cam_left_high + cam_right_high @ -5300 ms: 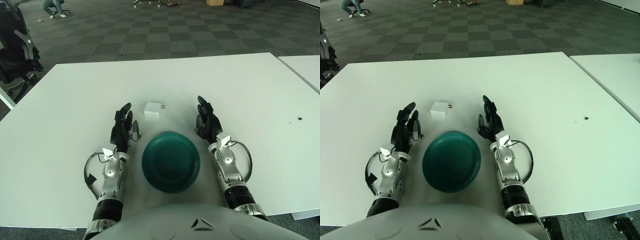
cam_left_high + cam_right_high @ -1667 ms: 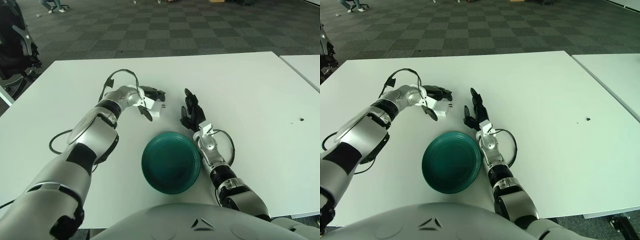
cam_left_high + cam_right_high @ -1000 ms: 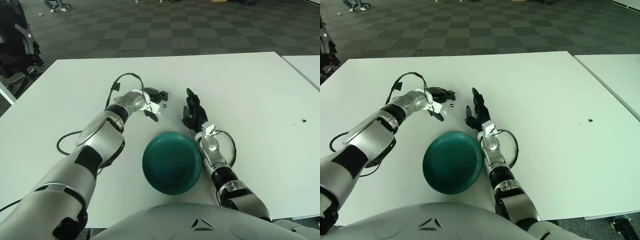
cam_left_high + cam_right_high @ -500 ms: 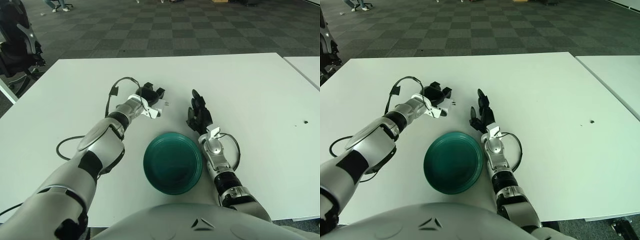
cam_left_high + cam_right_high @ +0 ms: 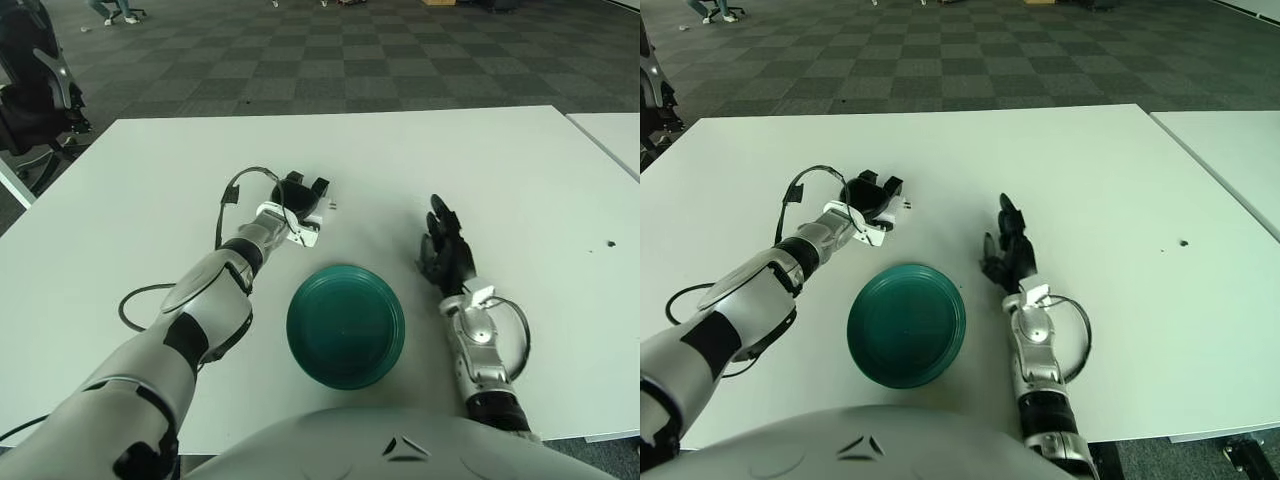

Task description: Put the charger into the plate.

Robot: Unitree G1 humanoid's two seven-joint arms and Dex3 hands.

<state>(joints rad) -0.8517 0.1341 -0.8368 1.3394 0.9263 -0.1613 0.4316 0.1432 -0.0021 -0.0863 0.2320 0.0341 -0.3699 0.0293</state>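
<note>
While the left hand (image 5: 297,198) grips the charger (image 5: 309,215) beyond the plate (image 5: 345,324), transfer remains; right hand (image 5: 446,255) hovers open over the desk (image 5: 520,180).

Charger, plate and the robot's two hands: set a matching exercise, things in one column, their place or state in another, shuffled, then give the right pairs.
Things:
1. charger
2. plate
3. left hand
4. right hand

States:
A. held open above the table, right of the plate, holding nothing
B. dark green, nothing in it
C. white, gripped beyond the plate
D. fingers closed round the charger

Pairs: 1-C, 2-B, 3-D, 4-A
</note>
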